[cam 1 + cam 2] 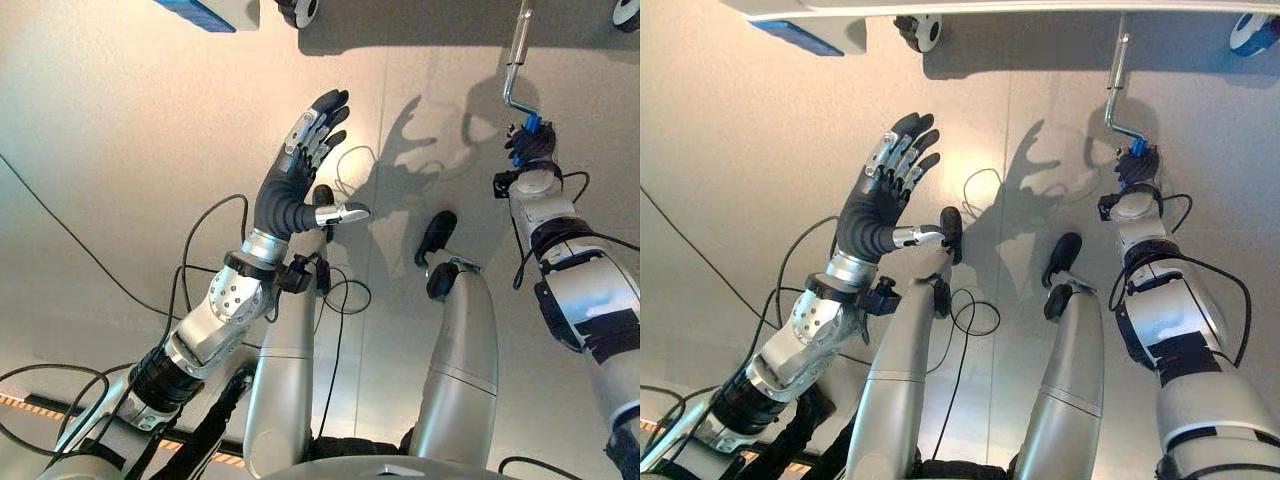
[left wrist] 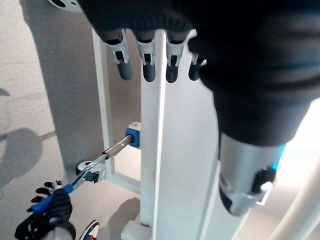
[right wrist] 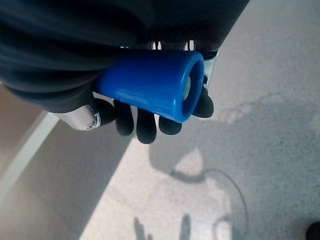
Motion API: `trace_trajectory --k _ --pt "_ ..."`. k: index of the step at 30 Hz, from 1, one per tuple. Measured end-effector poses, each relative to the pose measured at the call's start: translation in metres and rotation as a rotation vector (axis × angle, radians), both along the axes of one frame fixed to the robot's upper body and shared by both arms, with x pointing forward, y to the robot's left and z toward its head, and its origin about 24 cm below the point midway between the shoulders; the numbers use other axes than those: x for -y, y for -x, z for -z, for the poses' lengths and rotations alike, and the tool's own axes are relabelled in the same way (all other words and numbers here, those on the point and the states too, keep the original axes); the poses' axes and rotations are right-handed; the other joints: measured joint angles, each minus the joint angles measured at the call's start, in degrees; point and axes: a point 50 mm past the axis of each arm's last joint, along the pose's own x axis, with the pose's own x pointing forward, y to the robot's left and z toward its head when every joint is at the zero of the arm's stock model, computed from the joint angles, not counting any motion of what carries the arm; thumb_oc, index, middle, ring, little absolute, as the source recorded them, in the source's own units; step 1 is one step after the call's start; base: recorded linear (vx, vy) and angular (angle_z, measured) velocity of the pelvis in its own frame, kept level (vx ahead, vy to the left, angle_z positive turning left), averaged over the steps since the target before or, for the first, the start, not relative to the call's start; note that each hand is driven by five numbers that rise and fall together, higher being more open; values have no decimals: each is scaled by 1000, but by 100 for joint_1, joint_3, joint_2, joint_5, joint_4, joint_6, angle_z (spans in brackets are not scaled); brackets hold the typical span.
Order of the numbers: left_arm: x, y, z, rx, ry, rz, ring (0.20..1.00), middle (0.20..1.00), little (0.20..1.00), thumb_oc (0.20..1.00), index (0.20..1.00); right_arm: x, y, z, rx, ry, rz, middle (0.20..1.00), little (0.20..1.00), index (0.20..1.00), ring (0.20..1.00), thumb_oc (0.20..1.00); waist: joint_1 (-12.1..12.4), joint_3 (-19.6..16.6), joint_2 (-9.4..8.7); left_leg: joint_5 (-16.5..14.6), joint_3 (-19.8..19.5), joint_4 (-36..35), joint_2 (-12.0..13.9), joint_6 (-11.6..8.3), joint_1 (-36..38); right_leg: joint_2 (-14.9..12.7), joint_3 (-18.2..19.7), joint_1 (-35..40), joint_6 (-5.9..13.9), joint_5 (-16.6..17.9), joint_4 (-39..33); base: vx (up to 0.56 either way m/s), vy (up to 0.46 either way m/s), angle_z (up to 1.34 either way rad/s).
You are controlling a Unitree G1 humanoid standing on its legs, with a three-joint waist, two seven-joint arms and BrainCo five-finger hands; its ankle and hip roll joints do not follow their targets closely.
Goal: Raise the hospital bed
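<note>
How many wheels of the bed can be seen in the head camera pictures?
2. One bed wheel is at the top, left of the crank; the other wheel is in the top right corner. More may be hidden under the bed frame.

Bright light, sharp floor [image 1: 120,150] shadows

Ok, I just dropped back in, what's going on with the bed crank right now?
The right hand is curled round the blue grip of the bed's metal crank handle, which runs in under the bed frame. The left hand is raised over the floor, fingers straight, holding nothing.
</note>
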Motion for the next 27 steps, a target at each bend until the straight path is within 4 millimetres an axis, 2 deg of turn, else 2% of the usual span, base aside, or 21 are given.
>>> trace_trajectory --k 11,20,24,27 --pt "0 -2 1 -17 15 -12 1000 1000 1000 1000 1000 -44 -9 12 -60 48 -105 200 200 200 200 200 14 -1 47 -50 -52 146 51 -122 -15 43 -41 -10 -84 -130 181 6 19 0" --pt "-8 -4 -2 -16 43 -48 1000 1000 1000 1000 1000 -62 -12 16 -78 95 -160 200 200 200 200 200 16 -1 48 -48 -77 163 74 -124 1 66 -57 10 -106 -140 206 1 11 0" --pt "-8 -4 -2 -16 46 -54 1000 1000 1000 1000 1000 -79 -12 15 -55 119 -233 200 200 200 200 200 11 -1 48 -47 -82 178 82 -127 2 74 -58 12 -112 -143 219 1 8 0" --pt "-9 -4 -2 -19 48 -58 1000 1000 1000 1000 1000 -101 -10 13 -5 116 -333 200 200 200 200 200 -32 -1 47 -55 -86 201 100 -137 6 90 -61 25 -114 -143 222 0 0 0"
